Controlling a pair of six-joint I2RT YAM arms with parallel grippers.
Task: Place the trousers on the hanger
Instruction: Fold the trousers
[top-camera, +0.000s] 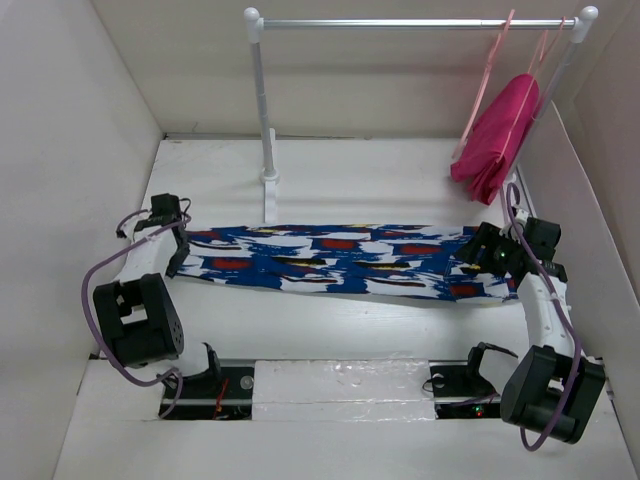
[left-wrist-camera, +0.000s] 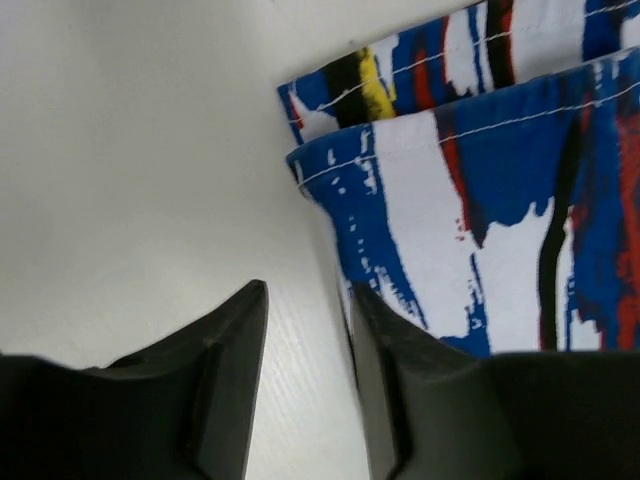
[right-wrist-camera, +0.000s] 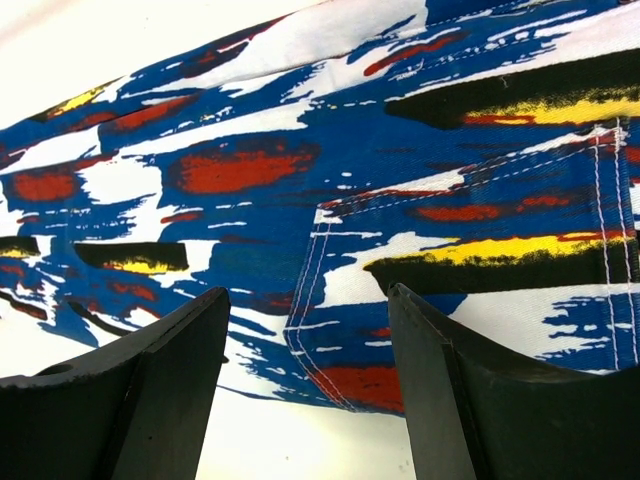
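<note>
White table (top-camera: 330, 330): trousers (top-camera: 340, 258) flat; left fingers (left-wrist-camera: 220, 400) low at hem, narrow gap; right fingers (right-wrist-camera: 160, 390) low, wide.

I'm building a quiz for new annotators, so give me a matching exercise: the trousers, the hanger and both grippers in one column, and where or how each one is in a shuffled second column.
Column one:
1. trousers
2. hanger
3. left gripper
4. right gripper

Column two:
A. jaws open over a stitched pocket
B. hooked on the rail, toward its right end
C. jaws open beside the leg hems
D. spread flat across the table

Pairs: 1-D, 2-B, 3-C, 4-A.
</note>
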